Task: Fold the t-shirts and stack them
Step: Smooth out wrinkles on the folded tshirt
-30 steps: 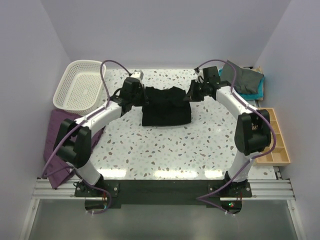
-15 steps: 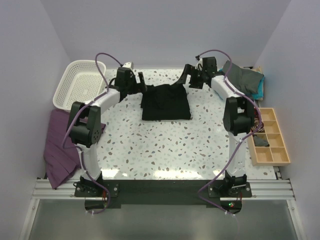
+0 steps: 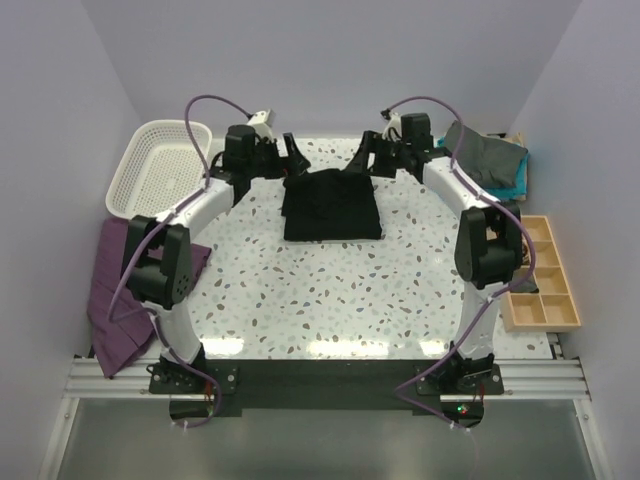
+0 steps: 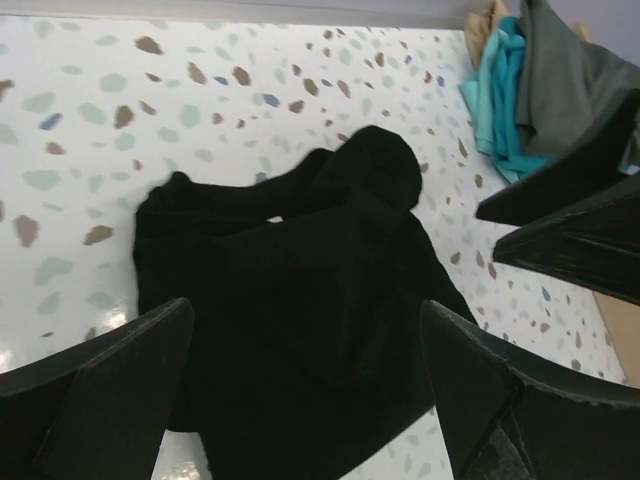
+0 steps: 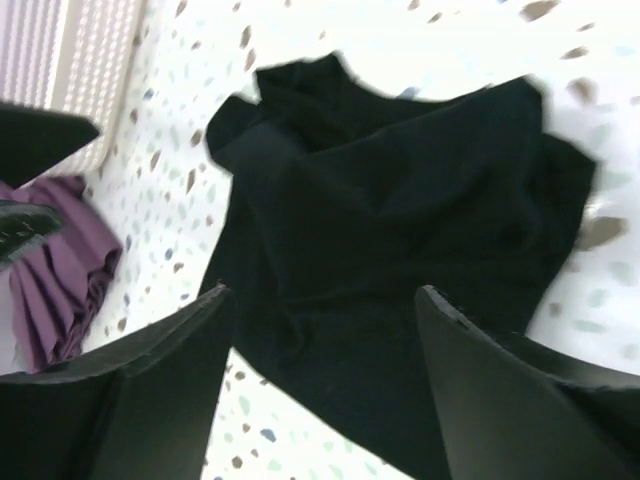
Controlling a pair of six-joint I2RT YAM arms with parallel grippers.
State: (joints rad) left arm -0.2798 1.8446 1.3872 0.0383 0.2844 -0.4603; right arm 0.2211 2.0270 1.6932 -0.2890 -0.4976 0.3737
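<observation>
One black t-shirt [image 3: 332, 208] lies folded on the table's far-centre, slightly longer left-right, its bunched end pointing at the far wall. Left gripper [image 3: 290, 153] and right gripper [image 3: 366, 156] hover at its far corners, jaws wide, empty.

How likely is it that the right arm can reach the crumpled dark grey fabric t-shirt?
Probably yes: the dark grey t-shirt lies uncovered close beside that arm, and the right gripper is open and empty.

Your black t-shirt [image 3: 332, 207] lies folded in a rumpled rectangle at centre-back; the grey t-shirt [image 3: 482, 153] sits heaped atop the teal t-shirt [image 3: 516, 181], far right.
</observation>
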